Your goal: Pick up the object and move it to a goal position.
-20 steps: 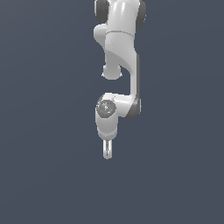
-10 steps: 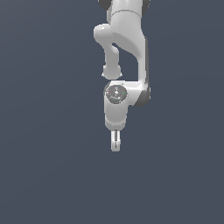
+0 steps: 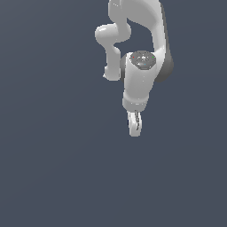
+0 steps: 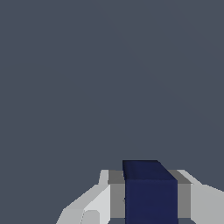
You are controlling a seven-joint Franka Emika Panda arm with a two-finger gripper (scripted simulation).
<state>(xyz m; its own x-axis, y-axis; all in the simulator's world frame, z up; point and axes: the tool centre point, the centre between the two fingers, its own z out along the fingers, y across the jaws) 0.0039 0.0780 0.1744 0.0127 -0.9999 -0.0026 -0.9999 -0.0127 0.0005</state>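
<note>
The end effector (image 3: 134, 126) points straight down from the white arm (image 3: 141, 57) in the exterior view, and we have it over a plain grey-blue ground with nothing else around it. From this side its two fingers overlap into one narrow pale loop, so we cannot read the gap between them there, and we cannot make out the block in that view either.

The wrist view settles it for us. The end effector (image 4: 151, 197) has its fingers closed in on the dark navy block (image 4: 150, 192), which sits squarely between them. We see a grey pad (image 4: 116, 194) pressed flat against one side face of the block and a matching pad against the opposite face, with no daylight showing on either side. The block sits level in the grip, its top face and one side face turned toward the camera. Beyond it we see only the even grey-blue ground. No desk edge shows in either view.
</note>
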